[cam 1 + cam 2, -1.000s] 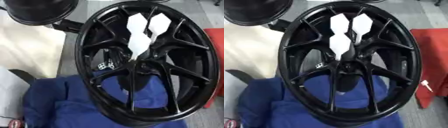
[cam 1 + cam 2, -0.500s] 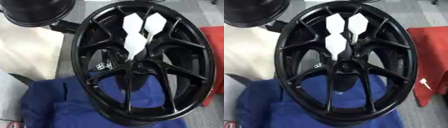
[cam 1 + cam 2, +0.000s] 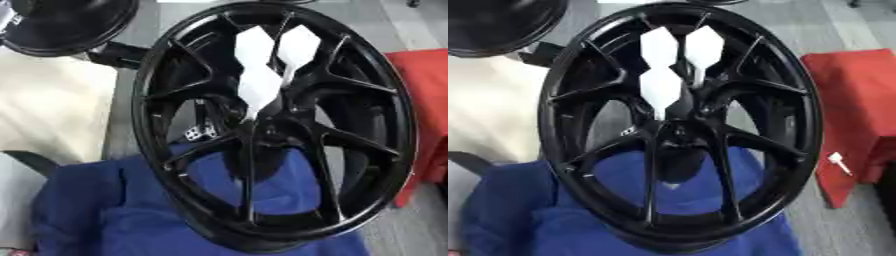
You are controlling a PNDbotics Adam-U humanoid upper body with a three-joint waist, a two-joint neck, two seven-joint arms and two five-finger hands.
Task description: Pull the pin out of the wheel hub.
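Since the earlier frames nothing on the bench had shifted against anything else; only the whole view had slid a little, so the camera had moved, not the things. At the far left lay a pale cream sheet (image 3: pixel 48 112), matte and flat, with a second dark, glossy round rim (image 3: pixel 70 25) above it at the upper corner. Below spread a blue cloth (image 3: pixel 131 210), soft and creased, bunched under the lower edge of the wheel. The wheel hub (image 3: pixel 677 131) stood tilted on that cloth, a black, shiny ring with slim forked spokes running to a dark centre. Three white, six-sided pieces (image 3: pixel 662 75) sat over the upper spokes, their narrow ends drawing down toward the centre; whether they belonged to the pin could not be told, and the pin itself could not be made out. To the right lay a red, blocky pad (image 3: pixel 855 105), with a small white piece (image 3: pixel 839 163) by its lower edge. Neither hand showed in either view, so how the fingers stood could not be told.
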